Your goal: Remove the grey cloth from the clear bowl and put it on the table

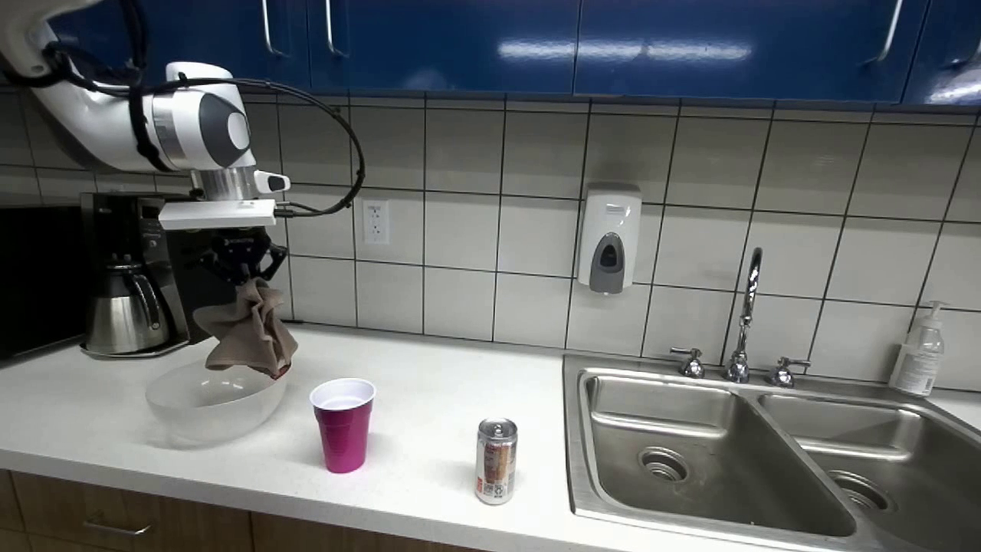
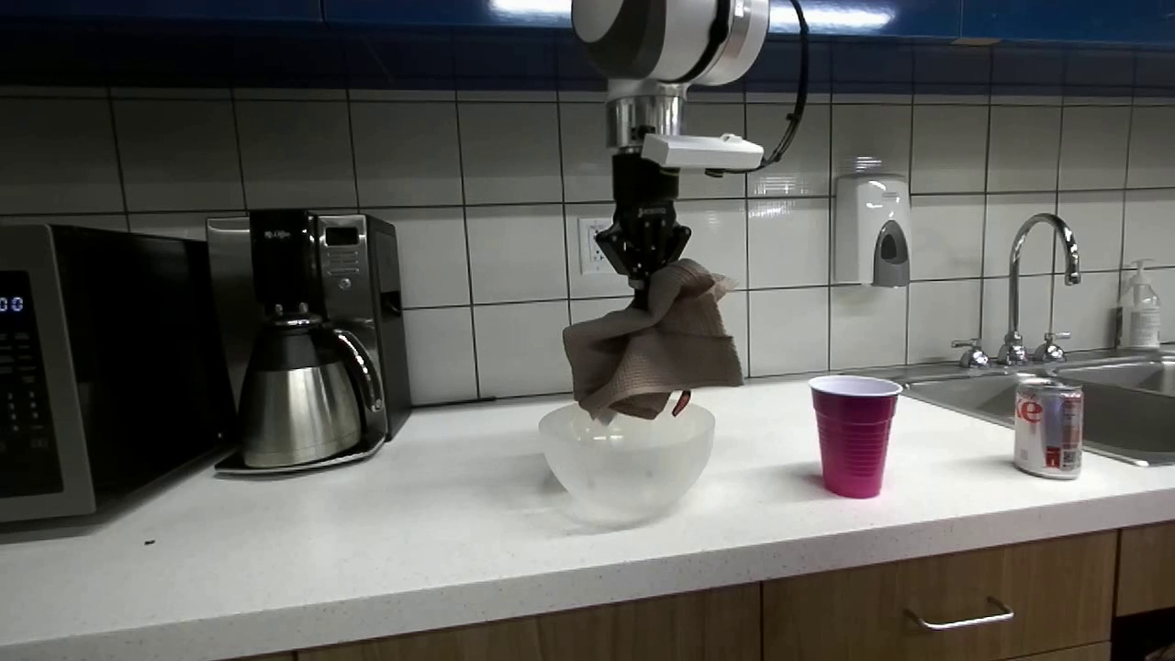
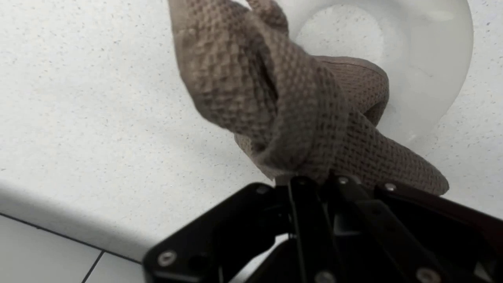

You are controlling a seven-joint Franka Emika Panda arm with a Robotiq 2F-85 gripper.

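At left, a microwave [image 2: 142,367] with lit digits on its face stood on a white, speckled table [image 2: 303,551] beside a coffee maker [image 2: 358,262] holding a steel carafe [image 2: 303,418]; the tiled wall [image 2: 514,252] rose just behind. To their right and nearer the front edge rested a frosted clear bowl [image 2: 633,473], upright. Above it, a robot arm [image 2: 679,46] held its gripper [image 2: 641,292] pointing straight down and pinching the top of a bunched grey-brown cloth [image 2: 665,353]. The cloth hung in loose folds over the bowl's far right side, above the table, with a small bit of red [image 2: 681,402] showing below it; whether its lowest corner touched the rim could not be told. The wrist view caught some of the fabric over the bowl and some over the table next to it. Right of the bowl and apart from it, a magenta cup [image 1: 345,433] with a white interior stood upright near the front edge. Farther right, well apart from the cup, a printed can [image 1: 497,464] also stood upright. At right, a two-basin steel sink [image 1: 579,445] was set into the table, a soap dispenser [image 1: 611,222] mounted on the wall above, a chrome faucet [image 1: 738,368] at its far edge and a pump bottle [image 1: 920,356] behind it.
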